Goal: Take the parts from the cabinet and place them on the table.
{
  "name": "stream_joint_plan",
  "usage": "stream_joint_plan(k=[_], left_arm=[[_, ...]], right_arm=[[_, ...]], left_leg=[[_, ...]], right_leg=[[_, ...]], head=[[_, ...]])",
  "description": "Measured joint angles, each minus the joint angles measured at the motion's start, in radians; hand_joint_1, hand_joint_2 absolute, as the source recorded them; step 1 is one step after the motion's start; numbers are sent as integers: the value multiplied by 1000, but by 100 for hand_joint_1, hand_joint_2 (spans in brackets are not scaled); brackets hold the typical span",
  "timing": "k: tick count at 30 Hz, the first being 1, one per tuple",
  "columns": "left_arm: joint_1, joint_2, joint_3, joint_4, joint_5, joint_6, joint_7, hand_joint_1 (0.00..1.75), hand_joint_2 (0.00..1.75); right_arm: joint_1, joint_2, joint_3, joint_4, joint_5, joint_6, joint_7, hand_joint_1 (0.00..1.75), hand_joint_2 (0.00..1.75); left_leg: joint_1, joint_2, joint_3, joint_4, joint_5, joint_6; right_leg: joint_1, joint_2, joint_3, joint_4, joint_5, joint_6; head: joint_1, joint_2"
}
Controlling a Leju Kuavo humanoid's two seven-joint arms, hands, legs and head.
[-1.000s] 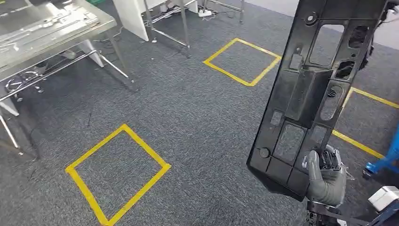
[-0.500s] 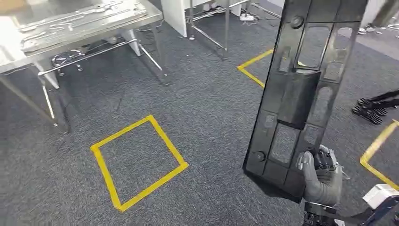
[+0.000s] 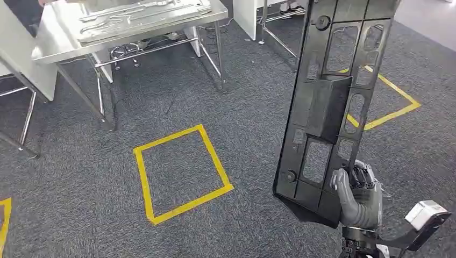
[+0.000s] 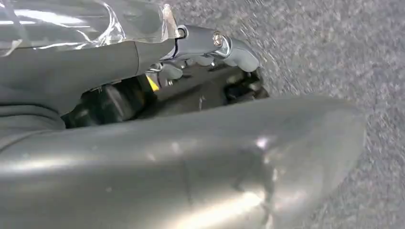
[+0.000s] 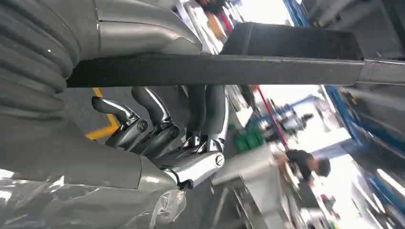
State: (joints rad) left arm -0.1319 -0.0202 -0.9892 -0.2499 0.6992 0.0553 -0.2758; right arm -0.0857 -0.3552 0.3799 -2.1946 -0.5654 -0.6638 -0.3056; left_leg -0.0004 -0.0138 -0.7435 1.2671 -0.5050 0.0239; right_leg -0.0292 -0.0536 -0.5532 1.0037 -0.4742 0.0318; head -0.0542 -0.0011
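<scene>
A long black plastic panel (image 3: 328,107) with several cut-outs and a raised box in its middle stands upright at the right of the head view. My right hand (image 3: 359,199) grips it near its lower end, thumb across the front face. In the right wrist view the panel's edge (image 5: 215,69) runs across the picture, with the fingers (image 5: 157,114) wrapped behind it. A steel table (image 3: 134,37) stands at the upper left, with flat metal parts (image 3: 140,11) lying on it. My left hand (image 4: 200,52) hangs over the grey carpet; how its fingers lie is unclear.
A yellow tape square (image 3: 180,172) marks the carpet ahead of the table's legs (image 3: 102,102); a second one (image 3: 392,102) lies behind the panel. A white board (image 3: 21,59) stands at the far left. A person (image 5: 305,164) stands far off beside shelving.
The whole picture has shifted right: the camera has turned left. The steel table now stands nearer the middle. The panel stays upright in my right hand's grip.
</scene>
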Motion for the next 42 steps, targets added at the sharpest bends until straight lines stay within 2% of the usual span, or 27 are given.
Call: stream_joint_plan(k=[2,3,4,8,10,11,13,14,15,16,18,19,20,23,24,25,26,28,29,30,32,33,34,35,38,40,42], left_arm=[[-2,-8,-3,0,3,0,-3,0,0],[-5,-10,-4,0,3,1,-4,0,0],[-11,-12,-6,0,3,2,-4,0,0],[-13,-26,-11,0,10,5,-4,0,0],[-8,-30,-11,1,18,10,-1,0,0],[-10,-31,-11,1,19,10,-1,0,0],[-9,-41,-11,1,20,9,-1,0,0],[-8,-44,-12,1,21,8,-1,0,0],[-6,-47,-12,1,22,8,-1,0,0],[-6,-47,-12,1,23,8,-1,0,0],[-6,-48,-12,1,24,8,-1,0,0],[-8,-47,-13,1,25,9,-1,0,0],[-7,-48,-13,1,26,9,-2,0,0],[-2,-48,-13,1,28,11,-2,0,0],[-2,-47,-13,2,28,12,-1,0,0],[-4,-48,-13,2,27,13,-1,0,0],[-7,-48,-13,2,27,15,-1,0,0],[-11,-48,-13,2,28,16,0,0,0],[-13,-48,-13,1,32,18,-1,0,0],[-18,-47,-13,1,35,19,-1,0,0],[-23,-45,-13,2,39,24,0,0,0],[-25,-43,-13,2,40,26,-1,0,0],[-28,-30,-13,2,40,30,-1,0,0],[-34,-34,-13,1,39,31,-1,0,0],[-38,-25,-13,1,37,34,-1,0,0],[-38,-20,-13,2,37,35,0,0,0],[-42,-18,-13,2,34,34,0,0,0]], right_arm=[[-24,0,16,1,9,0,16,175,175],[-32,0,22,1,13,0,21,175,175],[-41,-1,27,1,17,0,29,175,175],[-80,-3,55,3,22,1,55,175,175],[-86,-6,59,5,24,2,56,175,175],[-88,-8,60,5,27,2,56,175,175],[-89,-13,66,7,27,2,59,175,175],[-89,-14,71,9,27,3,62,175,175],[-90,-14,74,10,27,5,63,175,175],[-92,-16,76,10,27,6,63,175,175],[-99,-19,79,11,22,8,63,175,175],[-105,-21,81,13,20,10,63,175,175],[-109,-22,82,13,18,13,63,175,175],[-116,-21,89,15,17,21,63,175,175],[-119,-22,89,16,17,21,63,175,175],[-120,-22,89,16,17,22,61,175,175],[-120,-22,89,16,16,22,59,175,175],[-120,-22,89,16,6,24,55,175,175],[-120,-23,89,16,0,25,52,175,175],[-120,-22,90,16,-6,26,48,175,175],[-125,-22,91,16,-12,32,43,175,175],[-128,-22,91,16,-12,33,40,175,175],[-128,-22,91,16,-13,34,37,175,175],[-128,-22,91,16,-13,35,33,175,175],[-126,-21,95,18,-16,44,24,175,175],[-124,-20,98,19,-18,46,17,175,175],[-124,-21,98,20,-19,50,15,175,175]], left_leg=[[-13,22,87,-172,86,23],[-28,81,134,-262,120,46],[-34,99,140,-280,110,47],[-34,55,148,-300,114,40],[-20,34,167,-310,121,46],[-18,23,167,-310,120,51],[-16,-8,168,-310,118,52],[-13,-23,169,-310,118,52],[-9,-39,171,-309,116,49],[-2,-55,173,-306,113,43],[8,-79,172,-286,98,21],[4,-86,163,-269,88,9],[3,-93,157,-265,83,9],[7,-99,157,-273,85,4],[6,-72,153,-259,77,0],[5,-33,134,-218,56,-4],[6,-12,101,-149,24,-8],[6,4,10,19,-33,-8],[6,5,-15,57,-34,-4],[2,4,-16,44,-13,3],[-11,5,47,-94,71,34],[-24,6,92,-188,109,58],[-41,22,123,-253,110,94],[-40,41,138,-275,100,92],[-47,28,164,-314,99,94],[-35,21,216,-343,107,87],[-28,14,223,-343,106,87]], right_leg=[[6,-24,13,0,-8,0],[6,-35,20,-2,-12,0],[14,-49,23,-2,-19,8],[14,-83,41,-7,-32,25],[6,18,19,57,-65,31],[5,40,-23,136,-103,34],[5,49,-114,287,-152,44],[3,49,-138,314,-147,48],[-1,49,-136,289,-116,54],[-6,49,-112,222,-68,60],[-26,67,-37,44,26,87],[-24,89,-33,27,5,87],[-24,89,-36,28,8,54],[-22,73,-37,30,8,27],[-18,69,-33,28,8,21],[-18,67,-31,27,7,16],[-16,65,-31,27,6,14],[-11,59,-31,27,0,8],[-7,57,-29,27,-2,6],[-3,53,-24,27,-6,3],[10,48,-8,26,-17,0],[14,43,1,22,-21,-2],[9,39,10,16,-24,-3],[16,40,15,6,-28,2],[5,24,40,5,-1,15],[5,34,40,37,-23,19],[5,50,-37,166,-75,28]], head=[[0,0],[0,0],[0,0],[0,0],[1,0],[1,0],[1,0],[1,0],[1,0],[1,0],[2,0],[3,0],[2,0],[1,0],[0,0],[0,0],[0,0],[0,0],[0,0],[0,0],[0,0],[0,0],[1,0],[3,0],[2,0],[4,0],[4,0]])
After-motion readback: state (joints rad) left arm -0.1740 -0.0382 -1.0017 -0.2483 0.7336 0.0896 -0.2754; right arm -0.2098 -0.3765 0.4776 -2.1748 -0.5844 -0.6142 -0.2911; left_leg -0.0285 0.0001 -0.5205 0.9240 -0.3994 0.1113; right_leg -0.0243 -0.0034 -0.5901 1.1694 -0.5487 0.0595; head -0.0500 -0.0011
